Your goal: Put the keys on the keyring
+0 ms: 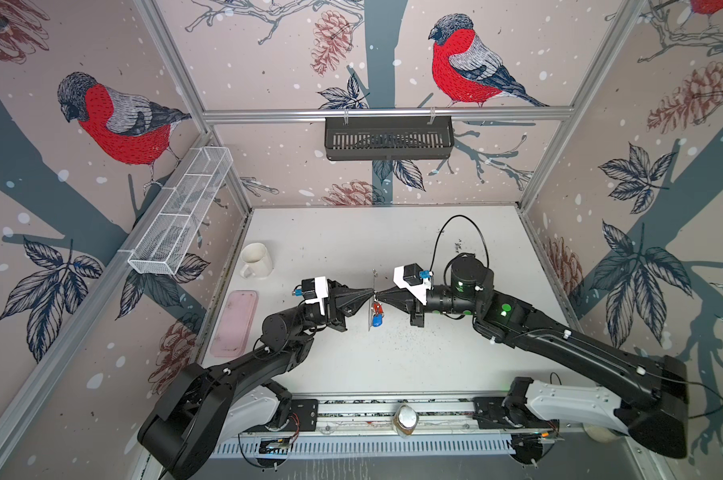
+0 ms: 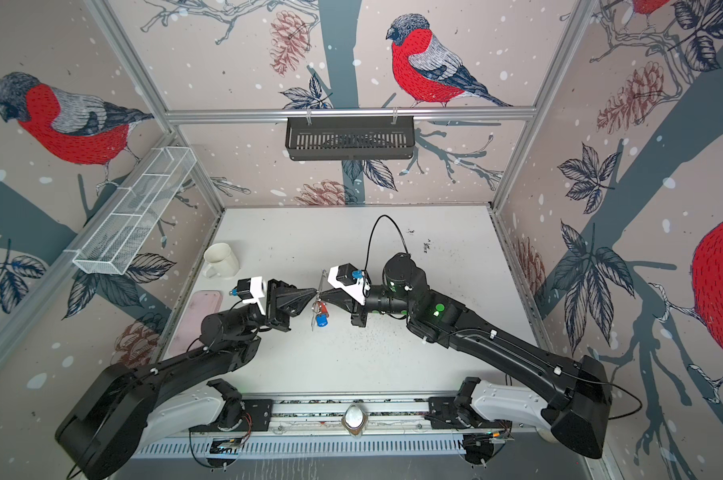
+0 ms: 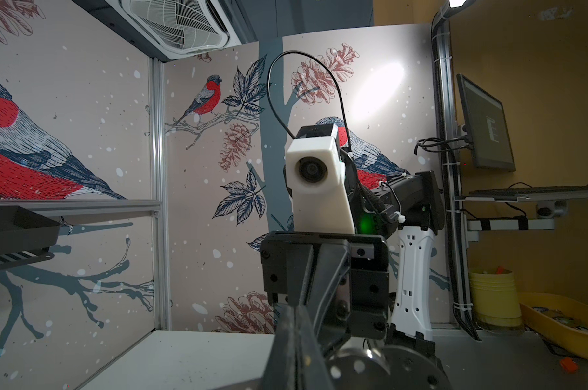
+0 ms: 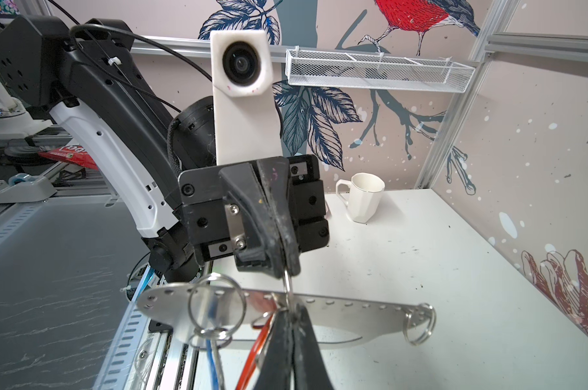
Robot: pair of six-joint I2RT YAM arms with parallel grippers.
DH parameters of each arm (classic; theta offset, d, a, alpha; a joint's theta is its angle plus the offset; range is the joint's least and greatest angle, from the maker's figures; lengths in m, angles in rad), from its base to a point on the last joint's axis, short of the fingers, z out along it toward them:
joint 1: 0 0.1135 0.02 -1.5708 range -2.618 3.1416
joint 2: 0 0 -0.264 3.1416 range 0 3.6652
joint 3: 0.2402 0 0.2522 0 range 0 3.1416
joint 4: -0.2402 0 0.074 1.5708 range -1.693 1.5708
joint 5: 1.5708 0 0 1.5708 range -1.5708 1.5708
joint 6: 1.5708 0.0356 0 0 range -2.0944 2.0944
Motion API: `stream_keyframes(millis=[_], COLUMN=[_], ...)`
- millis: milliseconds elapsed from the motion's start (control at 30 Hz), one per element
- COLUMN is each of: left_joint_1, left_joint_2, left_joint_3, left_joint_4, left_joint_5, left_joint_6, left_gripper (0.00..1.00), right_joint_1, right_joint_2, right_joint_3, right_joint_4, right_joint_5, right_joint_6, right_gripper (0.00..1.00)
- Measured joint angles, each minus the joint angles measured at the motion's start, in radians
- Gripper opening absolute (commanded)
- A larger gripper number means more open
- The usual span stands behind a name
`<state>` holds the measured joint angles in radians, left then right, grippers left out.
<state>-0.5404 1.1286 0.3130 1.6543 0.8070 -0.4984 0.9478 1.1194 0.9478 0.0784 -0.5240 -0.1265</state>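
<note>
left gripper (image 4: 287, 270) is pinched tight on a thin wire loop (image 4: 287, 287) at the edge of the keyring (image 4: 346, 310); fingers together, nothing else in them. keyring sits at its 3 o'clock in both top views, up off the table (image 1: 393, 365), edge-on to the camera, long axis 12 to 6. it reads as a silver plate with a row of small holes and a spare ring (image 4: 433, 319) at one end. keys (image 1: 377, 320) hang at 6 o'clock of the pinch point, red tag then blue, on a big split ring (image 4: 190, 305) lying across the plate face. right gripper (image 1: 380, 296) comes in from 3 o'clock, tips closed, nose to nose with the left, keyring at its 9. both arms equally near; next move turns on that one contact spot mid-plate.

unclear:
- whether right's tips grip the plate edge, the same loop or the keys' ring; its own fingers cover the spot in the right wrist view.
- whether the big ring is threaded through a hole or just lies against the plate.
- key blades are cut off at the frame edge.
- left wrist view shows the right gripper head-on, only part of the keyring's plate at the bottom edge; top views show the plate as a thin line.
</note>
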Motion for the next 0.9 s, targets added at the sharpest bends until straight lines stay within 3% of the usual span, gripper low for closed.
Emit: stream_keyframes(millis=[233, 900], left_joint_1=[0.016, 0.042], left_joint_2=[-0.001, -0.008], left_joint_3=[-0.002, 0.028], left_joint_4=[-0.014, -0.024], left_joint_5=[0.005, 0.042], left_joint_6=[-0.019, -0.051], left_gripper=[0.2, 0.21], right_joint_1=[0.0, -0.006], right_joint_2=[0.004, 0.025], right_joint_3=[0.007, 0.019], right_joint_4=[-0.002, -0.04], right_joint_5=[0.008, 0.039], right_joint_6=[-0.01, -0.034], right_gripper=[0.0, 0.0])
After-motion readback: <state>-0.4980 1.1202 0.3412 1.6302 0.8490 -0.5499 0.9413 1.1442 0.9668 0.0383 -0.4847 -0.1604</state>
